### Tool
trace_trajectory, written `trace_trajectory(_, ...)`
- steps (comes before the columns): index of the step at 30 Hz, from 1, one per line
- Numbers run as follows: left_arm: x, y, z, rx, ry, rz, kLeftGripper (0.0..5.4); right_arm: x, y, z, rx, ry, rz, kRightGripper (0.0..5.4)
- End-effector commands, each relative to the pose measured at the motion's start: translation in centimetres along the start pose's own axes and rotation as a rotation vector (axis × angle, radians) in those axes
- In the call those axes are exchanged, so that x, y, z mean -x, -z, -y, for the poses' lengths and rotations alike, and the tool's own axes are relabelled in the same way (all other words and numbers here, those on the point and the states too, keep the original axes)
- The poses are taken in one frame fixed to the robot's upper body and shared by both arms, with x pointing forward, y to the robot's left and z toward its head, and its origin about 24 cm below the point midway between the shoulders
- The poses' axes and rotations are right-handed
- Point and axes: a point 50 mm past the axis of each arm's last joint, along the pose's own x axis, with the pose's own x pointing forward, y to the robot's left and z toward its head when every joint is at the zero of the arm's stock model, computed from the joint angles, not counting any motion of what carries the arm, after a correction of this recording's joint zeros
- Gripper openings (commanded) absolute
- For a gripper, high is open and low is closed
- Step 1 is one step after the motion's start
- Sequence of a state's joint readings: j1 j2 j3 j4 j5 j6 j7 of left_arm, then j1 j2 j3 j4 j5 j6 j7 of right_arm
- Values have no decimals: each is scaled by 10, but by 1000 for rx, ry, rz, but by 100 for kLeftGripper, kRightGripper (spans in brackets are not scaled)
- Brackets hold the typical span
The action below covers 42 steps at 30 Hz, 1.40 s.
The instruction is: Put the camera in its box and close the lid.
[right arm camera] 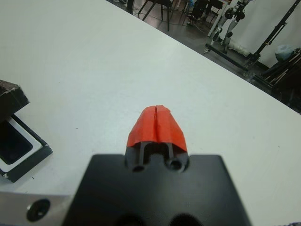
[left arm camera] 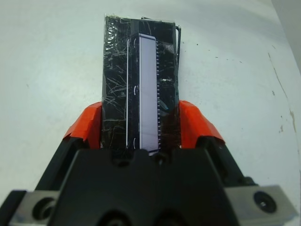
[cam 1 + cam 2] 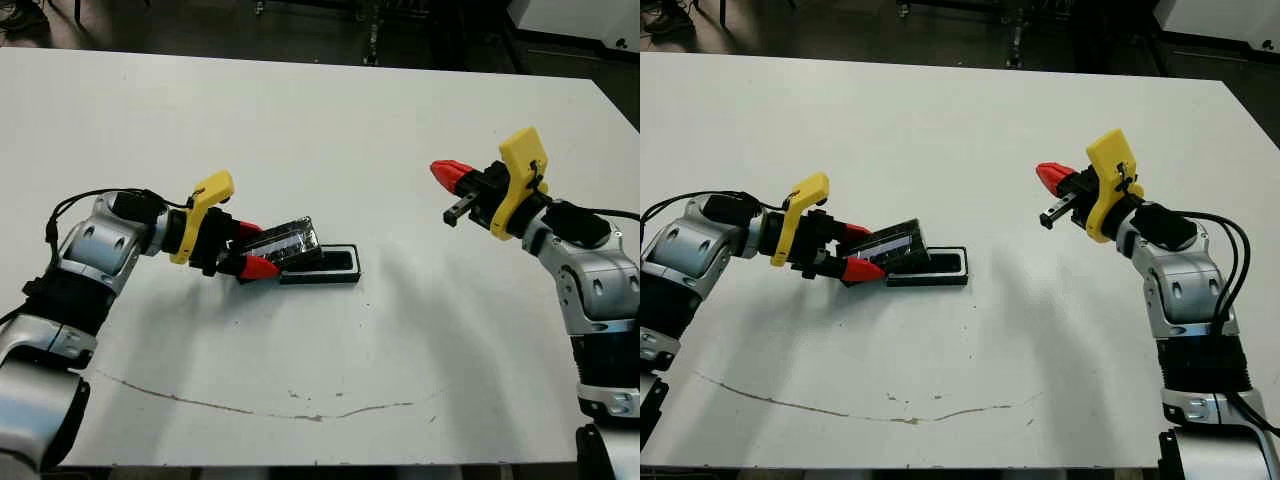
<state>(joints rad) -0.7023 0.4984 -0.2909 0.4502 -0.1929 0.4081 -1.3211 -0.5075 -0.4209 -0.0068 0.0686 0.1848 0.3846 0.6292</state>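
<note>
My left gripper point(image 3: 256, 248) is shut on the lid point(image 3: 285, 242), a speckled black cover held tilted, with its far end over the near end of the box point(image 3: 345, 275). The left wrist view shows the lid point(image 2: 115, 75) face-on between the red fingers point(image 2: 89, 122). The box point(image 1: 28, 160) lies flat on the table with black walls and a white lining. The camera point(image 1: 11, 141) shows as a dark glossy face inside it. My right gripper point(image 3: 450, 172) hangs shut and holding nothing above the table, well to the right of the box.
A thin brown scuff line point(image 3: 250, 408) runs across the white table point(image 3: 320, 130) near its front edge. Stands and chair legs point(image 1: 225, 28) rise from the floor beyond the table's far edge.
</note>
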Motion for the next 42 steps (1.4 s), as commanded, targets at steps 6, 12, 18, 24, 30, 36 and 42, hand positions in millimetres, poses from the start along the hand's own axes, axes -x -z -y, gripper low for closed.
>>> trace_trajectory(6,-13,15,12,67,93,-28,316,3,2,2,6,-3,-14,0)
trace_trajectory(12,-15,15,18,60,113,-20,316,3,2,2,15,1,-18,0)
trace_trajectory(18,-16,17,20,77,120,-39,316,3,2,2,6,-2,-19,0)
trace_trajectory(24,-19,19,21,76,122,-42,316,3,3,2,14,-1,-19,0)
trace_trajectory(30,-24,19,21,45,112,-60,316,4,3,3,8,1,-24,0)
trace_trajectory(36,-39,17,17,15,132,-77,316,5,2,3,4,-3,-27,0)
trace_trajectory(42,-51,10,12,-18,151,-96,316,5,3,3,6,-4,-16,0)
